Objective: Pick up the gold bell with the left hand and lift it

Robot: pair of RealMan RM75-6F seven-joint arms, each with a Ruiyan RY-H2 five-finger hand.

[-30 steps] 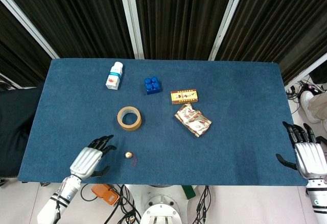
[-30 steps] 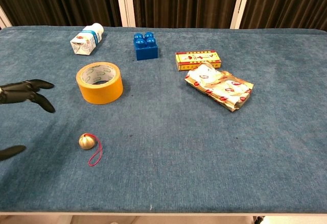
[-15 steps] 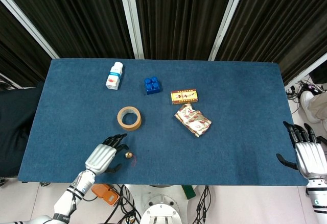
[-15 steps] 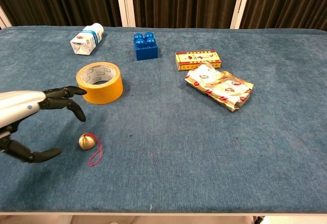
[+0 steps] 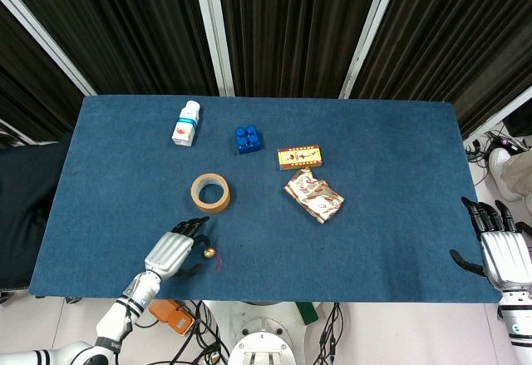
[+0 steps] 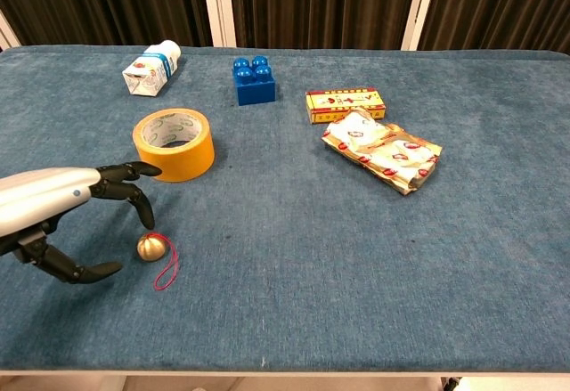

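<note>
The small gold bell point(image 6: 150, 247) with a red cord point(image 6: 166, 271) lies on the blue table near the front left; in the head view the bell point(image 5: 209, 253) shows as a tiny gold dot. My left hand point(image 6: 67, 208) hovers just left of it, fingers spread and arched over the bell, thumb low beside it, nothing held. The same left hand point(image 5: 173, 252) appears beside the bell in the head view. My right hand point(image 5: 502, 253) hovers open at the table's right front edge, far from the bell.
A roll of yellow tape point(image 6: 173, 144) stands just behind the left hand. Farther back are a small milk carton point(image 6: 150, 69), a blue brick point(image 6: 254, 80), a flat red-yellow box point(image 6: 346, 103) and a crinkled foil packet point(image 6: 381, 150).
My left hand has moved rightward and forward onto the table, closing in on the bell until its fingers arch over it. The bell and the right hand have not moved.
</note>
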